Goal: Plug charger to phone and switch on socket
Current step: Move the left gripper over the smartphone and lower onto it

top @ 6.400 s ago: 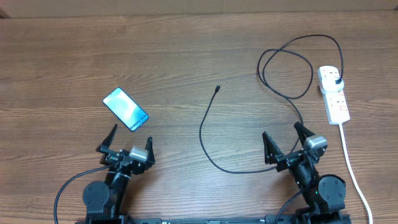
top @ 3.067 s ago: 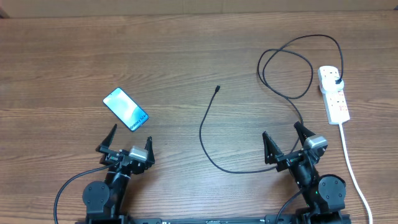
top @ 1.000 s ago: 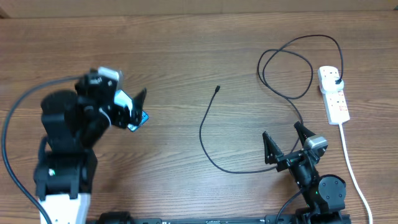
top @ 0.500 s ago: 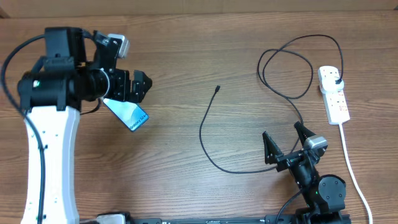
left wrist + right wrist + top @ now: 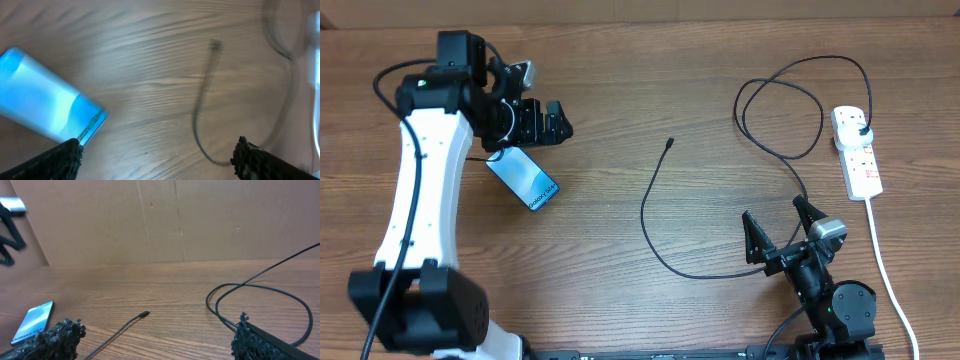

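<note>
The left arm (image 5: 415,200) reaches out over the wooden table (image 5: 620,60), and the left gripper (image 5: 548,122) hangs above the surface just beyond the far end of the phone (image 5: 523,177). Its 2 fingers are spread wide with nothing between them; in the left wrist view they frame the bottom corners, and bare wood lies between them at the left gripper (image 5: 157,157).

The phone lies flat and diagonal on the left half of the table, its light-blue screen up. It fills the left side of the left wrist view as a blurred blue slab (image 5: 45,107).

The charger (image 5: 655,240) is well apart from the phone. Its tip (image 5: 670,143) lies free on the wood near the table's middle. From there the cable curves toward the near edge, passes by the right gripper (image 5: 778,228), then loops up the right side. Its plug (image 5: 861,128) sits in the far end of the socket (image 5: 857,152). The socket lies by the right edge, and its white cord (image 5: 885,260) trails toward the near edge (I cannot read the switch position at this size).

The right gripper is held well above the table at the near edge, fingers splayed apart and empty. Its wrist view looks across the table at the tip (image 5: 144,314), the phone (image 5: 32,322), the cable loops (image 5: 260,287) and a cardboard wall (image 5: 150,220) behind.
</note>
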Motion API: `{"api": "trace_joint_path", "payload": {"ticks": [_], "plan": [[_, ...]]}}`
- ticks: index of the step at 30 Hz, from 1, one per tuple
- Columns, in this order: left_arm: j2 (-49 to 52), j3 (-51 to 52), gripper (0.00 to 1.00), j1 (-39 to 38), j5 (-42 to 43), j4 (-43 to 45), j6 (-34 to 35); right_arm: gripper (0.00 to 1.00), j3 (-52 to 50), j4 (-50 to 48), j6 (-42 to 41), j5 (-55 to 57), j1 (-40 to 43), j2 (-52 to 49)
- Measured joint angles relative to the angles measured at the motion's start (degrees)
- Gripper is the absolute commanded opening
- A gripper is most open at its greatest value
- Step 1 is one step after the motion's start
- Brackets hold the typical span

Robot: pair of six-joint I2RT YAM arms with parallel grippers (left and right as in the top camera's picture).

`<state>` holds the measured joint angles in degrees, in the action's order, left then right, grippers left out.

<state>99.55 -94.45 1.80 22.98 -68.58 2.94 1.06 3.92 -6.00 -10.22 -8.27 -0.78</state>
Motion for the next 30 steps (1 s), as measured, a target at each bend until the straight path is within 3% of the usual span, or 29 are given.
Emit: {"api": "trace_joint_path", "payload": {"ticks": [7,12,19,30], "plan": [[10.8,-0.09,0.95,-0.04,-17.88,-1.9,24.06,1.0,0.0,0.0,0.0,0.0,0.0,0.0],[18.75,-0.09,0.94,-0.04,-21.81,-0.72,33.11,1.0,0.0,0.02,0.0,-0.02,0.0,0.0],[24.83,-0.09,0.93,-0.04,-23.54,2.47,37.46,1.0,0.0,0.0,0.0,0.0,0.0,0.0],[25.16,0.17,0.92,-0.04,-29.83,6.64,39.17,1.0,0.0,0.0,-0.02,0.0,0.0,0.0]]}}
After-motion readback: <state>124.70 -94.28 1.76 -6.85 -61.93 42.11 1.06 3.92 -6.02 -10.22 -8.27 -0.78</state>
